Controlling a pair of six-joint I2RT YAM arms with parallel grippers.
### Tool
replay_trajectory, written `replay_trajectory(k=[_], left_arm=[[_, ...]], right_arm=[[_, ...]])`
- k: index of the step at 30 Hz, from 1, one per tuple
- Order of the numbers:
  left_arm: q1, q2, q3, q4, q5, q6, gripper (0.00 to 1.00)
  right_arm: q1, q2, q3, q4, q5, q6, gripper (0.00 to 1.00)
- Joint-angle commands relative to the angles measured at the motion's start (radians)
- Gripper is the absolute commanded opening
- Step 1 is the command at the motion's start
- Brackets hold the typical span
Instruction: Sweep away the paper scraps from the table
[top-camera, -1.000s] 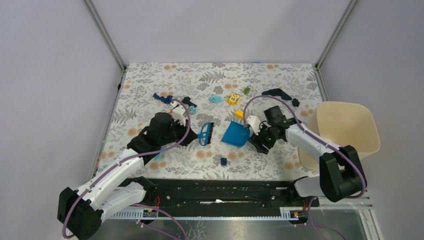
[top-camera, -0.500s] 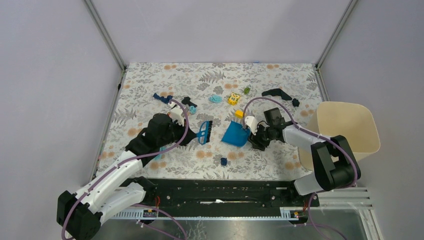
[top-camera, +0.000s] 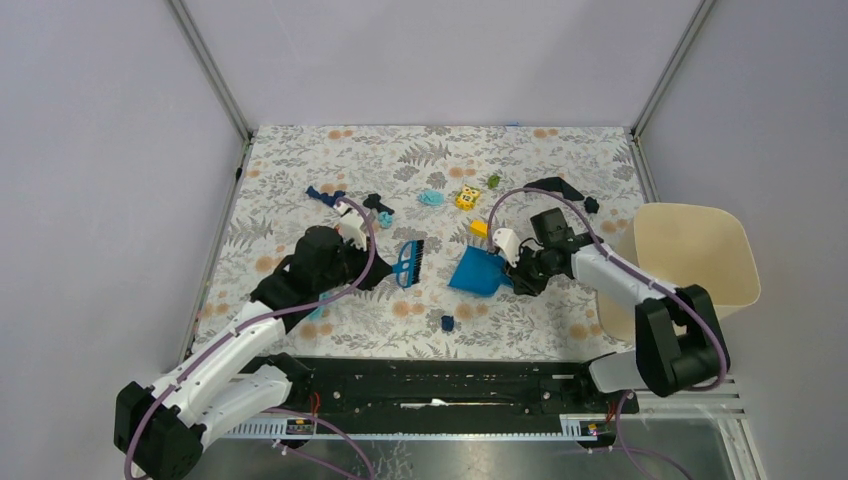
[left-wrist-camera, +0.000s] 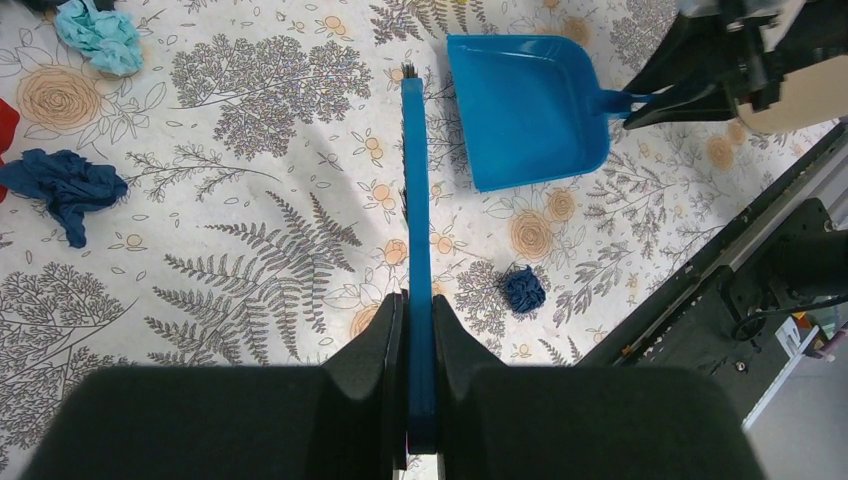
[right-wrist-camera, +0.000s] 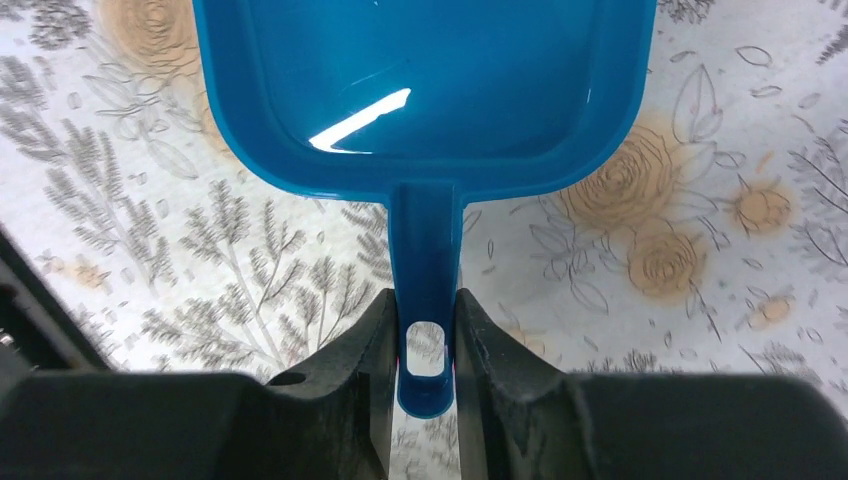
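Sweeping has barely begun, as I read it: the dustpan (right-wrist-camera: 420, 90) is bare inside, and every scrap I can find lies loose on the table (top-camera: 300, 160). The left claw (left-wrist-camera: 418, 312) is clenched on the handle of the blue brush (left-wrist-camera: 413, 180), which runs straight out ahead of it, its bristle end close to the pan's open lip. The right claw (right-wrist-camera: 427, 322) is clamped on the pan's handle at its hanging hole, with the pan directly ahead of it. The scrap nearest the tools is a small dark blue wad (left-wrist-camera: 522, 289), just ahead and to the right of the left claw. A larger dark blue scrap (left-wrist-camera: 62, 185) and a light cyan one (left-wrist-camera: 100, 35) sit well off to that claw's left. A green scrap (top-camera: 493, 181) lies well off to the right claw's right, near a yellow toy (top-camera: 466, 197). All of these have yet to be brushed in and, probably, tipped into the cream bin (top-camera: 690, 260) by the right arm. The right wrist view shows most closely the pan's empty floor and the grip on its handle, but it shows no scrap. The left wrist view shows three scraps sharply but misses the green one. Only the top view takes in the green scrap and the bin, though both grips are too small to judge there.
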Motion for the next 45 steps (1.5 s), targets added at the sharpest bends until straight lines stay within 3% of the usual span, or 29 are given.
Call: replay_trajectory(k=[1,6,9,17,22,31,36,40,45], left_arm=[[0.009,0.014,0.025,0.075,-0.002,-0.035,0.00],[0.016,0.066,0.062,0.179,-0.004,-0.132,0.00],[0.017,0.150,0.079,0.342,0.018,-0.224,0.00],[0.016,0.444,0.161,0.765,-0.131,-0.516,0.00],[-0.005,0.615,0.175,0.963,-0.149,-0.666,0.00],[-0.162,0.892,0.343,1.091,-0.127,-0.739,0.00],[-0.225,1.169,0.525,1.271,-0.105,-0.833,0.00],[-0.267,1.404,0.745,1.321,-0.079,-0.950,0.00],[-0.331,1.650,1.064,1.327,-0.095,-0.969,0.00]], right_arm=[[0.000,-0.111,0.091,-0.228,0.051,0.035,0.08],[0.000,-0.192,0.123,-0.374,0.164,0.126,0.00],[0.000,-0.266,0.127,-0.406,0.247,0.198,0.00],[-0.002,-0.499,0.184,-0.370,0.544,0.381,0.00],[-0.036,-0.435,0.299,-0.319,0.699,0.455,0.00],[-0.113,-0.328,0.539,-0.191,0.682,0.473,0.00],[-0.139,-0.293,0.592,-0.130,0.706,0.477,0.00],[-0.170,-0.274,0.615,-0.097,0.710,0.497,0.00],[-0.182,-0.250,0.601,-0.093,0.687,0.506,0.00]])
